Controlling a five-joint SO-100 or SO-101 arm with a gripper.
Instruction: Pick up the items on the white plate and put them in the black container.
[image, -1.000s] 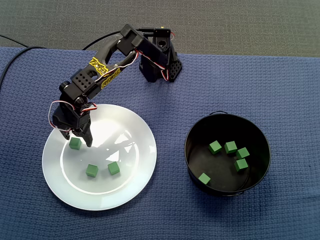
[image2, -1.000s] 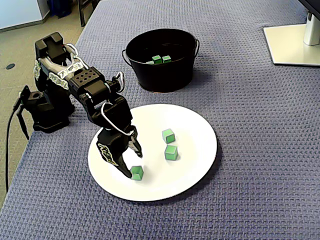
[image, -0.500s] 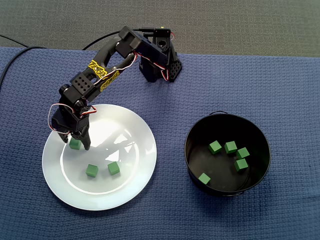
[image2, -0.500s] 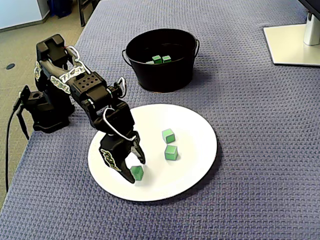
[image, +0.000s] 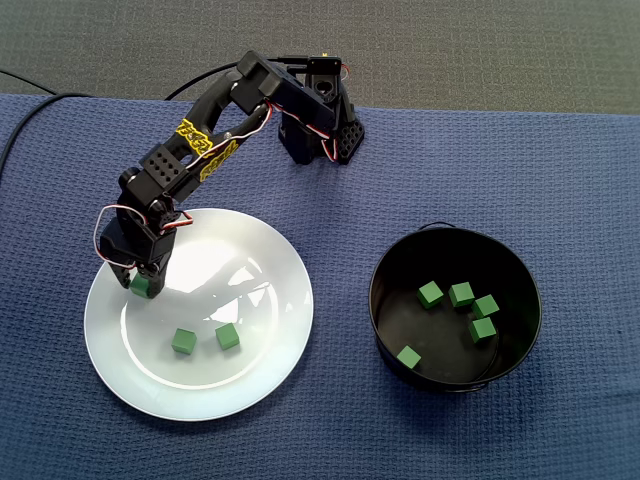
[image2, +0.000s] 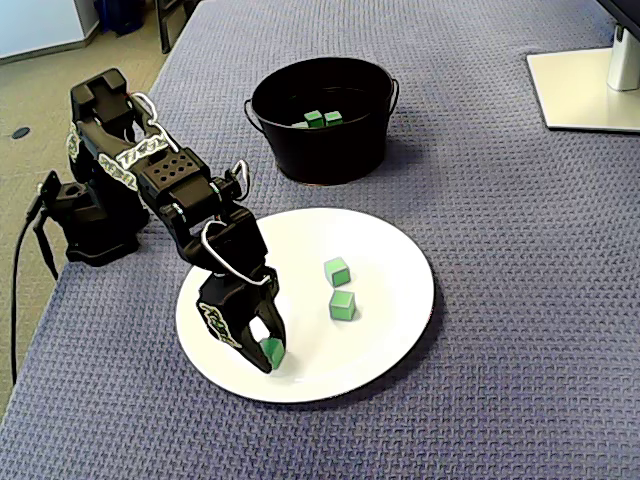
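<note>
Clamping one green cube (image: 141, 287) just inside the rim of the glossy round white plate (image: 260, 290), the gripper (image2: 268, 349) stands closed on it. Two loose cubes (image: 183, 341) (image: 228, 337) lie mid-plate. The black container (image: 445, 335) sits well apart on woven blue cloth (image: 450, 150).

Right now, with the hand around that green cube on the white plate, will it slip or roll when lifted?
The green cube probably won't roll: its faces are flat and square-edged. It looks small and solid, so likely light and stiff in the hand. If dropped, it may skid on the glossy white plate, which shows glare.
</note>
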